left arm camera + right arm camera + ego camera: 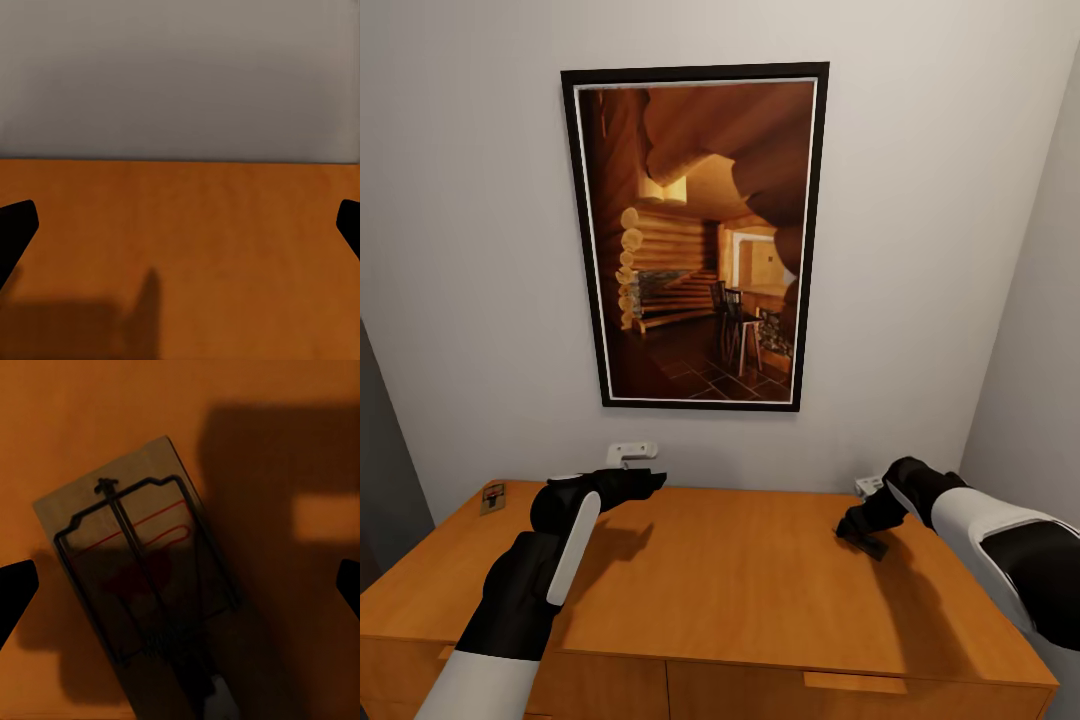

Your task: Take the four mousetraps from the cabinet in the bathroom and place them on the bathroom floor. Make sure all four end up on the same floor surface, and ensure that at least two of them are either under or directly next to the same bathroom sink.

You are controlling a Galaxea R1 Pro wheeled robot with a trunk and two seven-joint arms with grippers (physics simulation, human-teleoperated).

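The orange-brown cabinet (760,600) stands against the wall in the head view. One tan mousetrap (493,497) lies at the back left corner of its top. Another mousetrap (135,577), with dark wire and a red mark, lies flat on the cabinet top (75,420) straight below my right gripper (180,585), whose fingers stand wide apart on either side of it without touching it. In the head view my right gripper (857,535) points down at the right part of the top. My left gripper (650,483) is open over the bare cabinet top (225,210) near the back wall, holding nothing.
A large framed picture (700,235) hangs on the wall above the cabinet. White wall sockets (632,453) sit just above the top's back edge. Side walls close in at the left and right. A drawer handle (855,682) shows on the front.
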